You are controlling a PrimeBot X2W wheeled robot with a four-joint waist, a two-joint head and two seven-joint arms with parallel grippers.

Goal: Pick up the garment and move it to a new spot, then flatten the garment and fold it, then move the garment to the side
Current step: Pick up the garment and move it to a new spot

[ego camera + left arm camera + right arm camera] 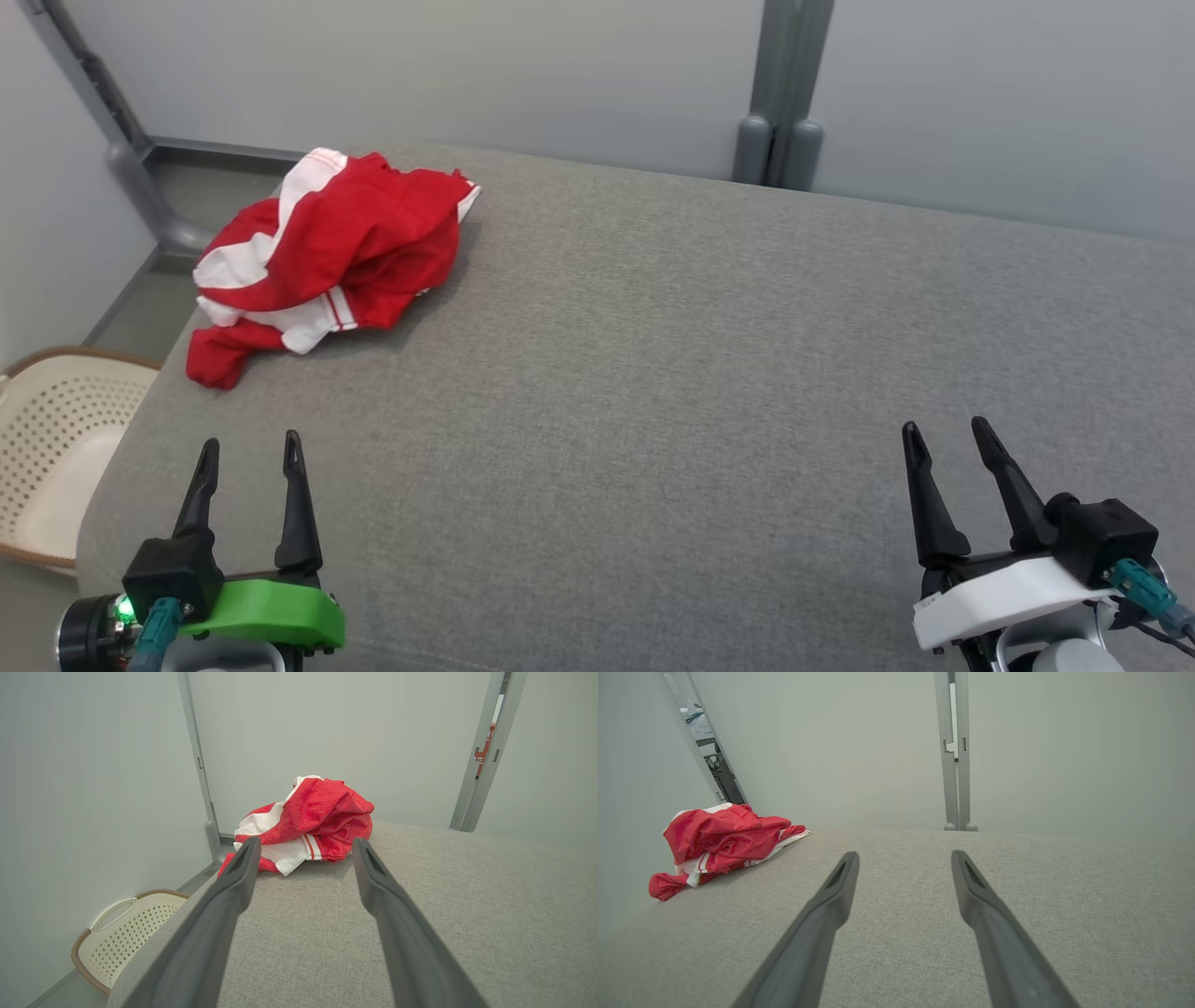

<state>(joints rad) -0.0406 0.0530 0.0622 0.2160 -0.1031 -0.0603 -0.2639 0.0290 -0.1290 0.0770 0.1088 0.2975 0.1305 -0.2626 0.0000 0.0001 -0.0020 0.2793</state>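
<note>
- The garment [327, 252] lay crumpled at the grey cushion's [700, 392] far-left corner.
- Left gripper [250, 453] and right gripper [948, 439] stood spread, empty, well short of the garment.
- Recommended: pinch the garment's raised folds, not the cushion.

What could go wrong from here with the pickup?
The crumpled garment sits at the far left corner of the grey cushion; a nudge might push it off toward the basket.
Its layers are bunched, so the open left gripper may pinch several folds.
The right gripper stands far from it, likely a long reach.
</note>
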